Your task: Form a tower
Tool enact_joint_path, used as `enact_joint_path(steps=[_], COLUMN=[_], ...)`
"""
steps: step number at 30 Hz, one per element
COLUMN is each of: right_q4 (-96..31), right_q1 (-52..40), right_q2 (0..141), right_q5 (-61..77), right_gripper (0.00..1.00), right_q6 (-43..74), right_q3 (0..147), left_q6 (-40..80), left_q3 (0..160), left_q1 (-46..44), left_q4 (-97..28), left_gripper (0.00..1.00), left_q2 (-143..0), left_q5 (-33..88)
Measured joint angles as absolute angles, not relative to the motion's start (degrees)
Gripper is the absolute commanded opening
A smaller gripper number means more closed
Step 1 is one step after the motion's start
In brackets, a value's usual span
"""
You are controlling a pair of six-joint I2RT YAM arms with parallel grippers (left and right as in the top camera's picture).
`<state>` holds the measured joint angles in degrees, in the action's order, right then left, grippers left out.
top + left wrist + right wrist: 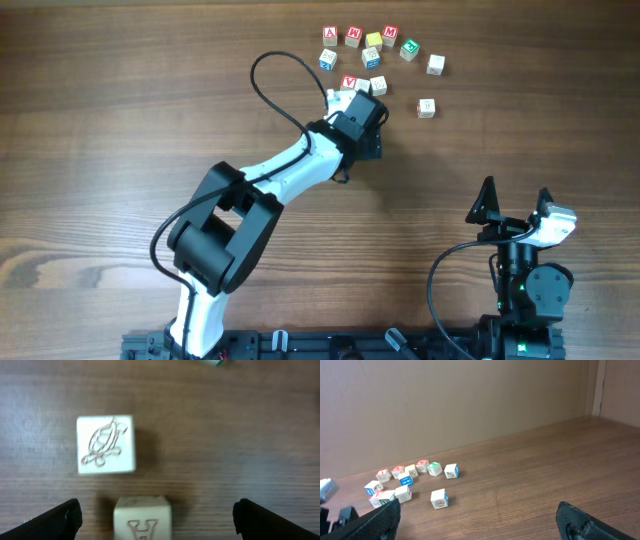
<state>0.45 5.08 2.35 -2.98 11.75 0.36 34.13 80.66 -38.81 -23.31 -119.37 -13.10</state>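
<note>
A pale cream cube with an H on its face (pixel 142 519) sits between the wide-apart fingers (pixel 55 522) of my left gripper (pixel 157 516), which is open and touching nothing. A cream cube with a turtle drawing (pixel 105 444) lies flat just beyond it. From above, the left gripper head (pixel 357 112) covers the H cube, so I cannot tell whether it rests on another cube. No tower shows plainly in any view. My right gripper (pixel 515 195) hovers open and empty at the near right, far from the cubes (pixel 440 498).
Several loose letter cubes lie at the back of the table: red-lettered ones (pixel 353 36), a green one (pixel 409 47), blue ones (pixel 328 58) and plain cream ones (pixel 427 107). The left arm's black cable (pixel 262 70) loops beside them.
</note>
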Motion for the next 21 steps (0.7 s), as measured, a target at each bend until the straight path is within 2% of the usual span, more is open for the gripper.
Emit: enact_joint_path(steps=[5,10,18,19,21], right_q4=[0.45,0.45,0.45,0.45,0.45], right_q1=[5.08,5.08,5.08,5.08,5.08], right_q2=[2.35,2.35,2.35,2.35,2.35], right_q5=[-2.98,-2.98,-2.98,-2.98,-2.98], right_gripper=[1.00,1.00,1.00,1.00,1.00], right_q6=[11.75,11.75,11.75,11.75,11.75], right_q3=[0.36,0.36,0.36,0.36,0.36], left_q6=[33.08,32.01,25.85,25.43,24.69], left_q3=[82.70,82.70,82.74,82.74,82.74], left_q1=[-34.89,-27.55,-28.36,-28.53,-28.77], left_q4=[-23.35,-22.68,-20.53,-20.53,-20.53], left_gripper=[1.00,1.00,0.99,0.98,0.85], left_q2=[-118.50,-118.61,-120.44,-120.55,-120.95], left_q5=[-13.45,-6.79,-3.05,-3.05,-3.05])
